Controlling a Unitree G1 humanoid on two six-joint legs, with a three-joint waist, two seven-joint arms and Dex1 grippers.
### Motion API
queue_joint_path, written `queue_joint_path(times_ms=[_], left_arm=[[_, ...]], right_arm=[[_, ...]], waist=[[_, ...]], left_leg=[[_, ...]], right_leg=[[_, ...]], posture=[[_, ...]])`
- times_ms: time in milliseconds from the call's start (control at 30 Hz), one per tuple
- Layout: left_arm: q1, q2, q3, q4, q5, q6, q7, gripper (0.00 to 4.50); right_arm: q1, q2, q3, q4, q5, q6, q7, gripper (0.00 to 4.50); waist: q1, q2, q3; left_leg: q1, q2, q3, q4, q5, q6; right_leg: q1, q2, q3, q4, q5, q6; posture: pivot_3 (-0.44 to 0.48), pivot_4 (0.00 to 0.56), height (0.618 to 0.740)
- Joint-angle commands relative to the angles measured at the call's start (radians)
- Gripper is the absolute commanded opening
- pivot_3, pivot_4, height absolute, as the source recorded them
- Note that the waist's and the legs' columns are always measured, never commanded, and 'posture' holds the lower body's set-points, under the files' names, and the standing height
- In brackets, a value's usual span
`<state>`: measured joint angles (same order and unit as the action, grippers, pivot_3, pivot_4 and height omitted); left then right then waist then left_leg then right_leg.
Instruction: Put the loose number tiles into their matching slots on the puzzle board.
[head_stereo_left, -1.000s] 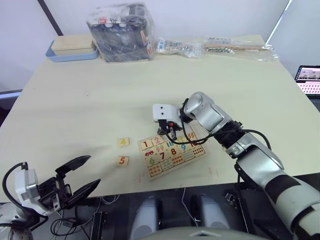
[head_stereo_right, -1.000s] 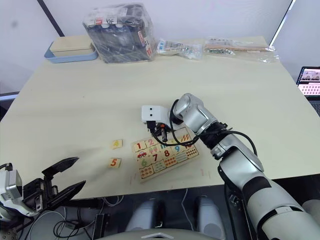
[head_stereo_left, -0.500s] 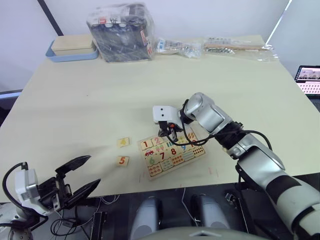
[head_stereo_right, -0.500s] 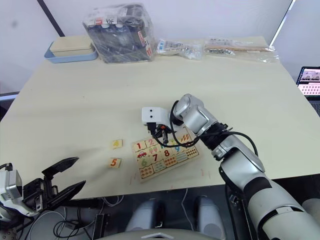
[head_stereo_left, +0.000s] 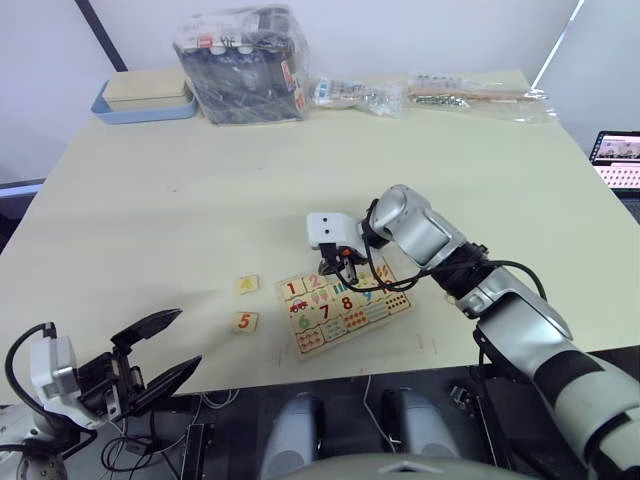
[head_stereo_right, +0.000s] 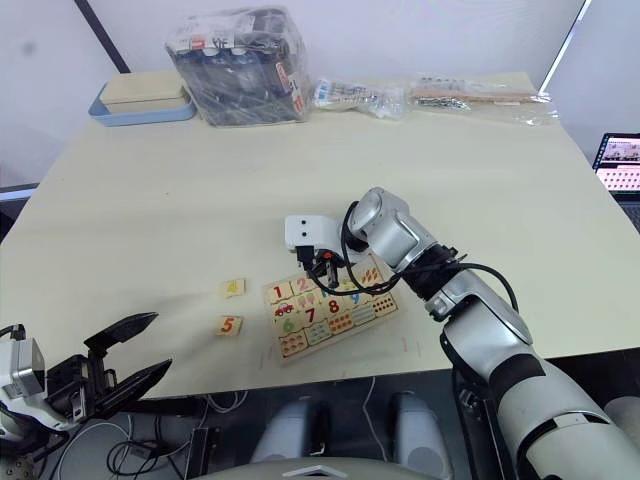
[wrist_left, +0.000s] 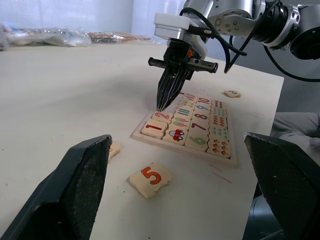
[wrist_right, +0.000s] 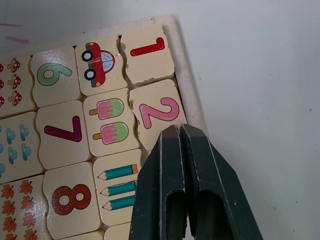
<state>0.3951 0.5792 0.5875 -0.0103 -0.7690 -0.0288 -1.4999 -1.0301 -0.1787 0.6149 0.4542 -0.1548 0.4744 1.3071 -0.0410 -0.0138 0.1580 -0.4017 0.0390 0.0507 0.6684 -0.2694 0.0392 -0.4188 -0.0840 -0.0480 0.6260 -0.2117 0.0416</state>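
Note:
The puzzle board (head_stereo_left: 391, 310) lies near the table's front edge, with tiles 1 (wrist_right: 148, 52) and 2 (wrist_right: 159, 112) seated in its top row. My right gripper (head_stereo_left: 340, 274) is shut, its tips pointing down at the board's rim just beside tile 2, and nothing shows between the fingers (wrist_right: 167, 165). The slot past tile 2 is hidden under them. Loose tiles 4 (head_stereo_left: 247, 285) and 5 (head_stereo_left: 243, 322) lie left of the board. Another small tile (wrist_left: 232, 93) lies on the board's far side, its numeral unreadable. My left gripper (head_stereo_left: 188, 338) hangs open above the table's front left edge.
At the back left stand a pale box in a blue tray (head_stereo_left: 145, 98) and a plastic-wrapped dark bundle (head_stereo_left: 243, 65). Clear bags (head_stereo_left: 470, 95) lie along the back edge. A laptop (head_stereo_left: 618, 155) sits off the table's right side.
My right gripper has edged slightly along the board's top row. The left arm and the loose tiles have not moved.

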Motion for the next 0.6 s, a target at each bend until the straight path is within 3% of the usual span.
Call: queue_joint_path(times_ms=[33, 600], left_arm=[[0.002, 0.007, 0.009, -0.024, -0.010, -0.008, 0.001, 4.50], [-0.011, 0.006, -0.003, -0.023, -0.008, -0.004, 0.000, 4.50]], right_arm=[[0.008, -0.007, 0.012, -0.039, -0.001, 0.005, 0.016, 0.04], [0.059, -0.013, -0.017, -0.133, 0.040, 0.025, 0.010, 0.04]], waist=[[0.000, 0.000, 0.000], [0.000, 0.000, 0.000]], left_leg=[[0.000, 0.000, 0.000, 0.000, 0.000, 0.000], [0.000, 0.000, 0.000, 0.000, 0.000, 0.000]], right_leg=[[0.000, 0.000, 0.000, 0.000, 0.000, 0.000], [0.000, 0.000, 0.000, 0.000, 0.000, 0.000]], posture=[[0.000, 0.150, 0.740], [0.000, 0.150, 0.740]])
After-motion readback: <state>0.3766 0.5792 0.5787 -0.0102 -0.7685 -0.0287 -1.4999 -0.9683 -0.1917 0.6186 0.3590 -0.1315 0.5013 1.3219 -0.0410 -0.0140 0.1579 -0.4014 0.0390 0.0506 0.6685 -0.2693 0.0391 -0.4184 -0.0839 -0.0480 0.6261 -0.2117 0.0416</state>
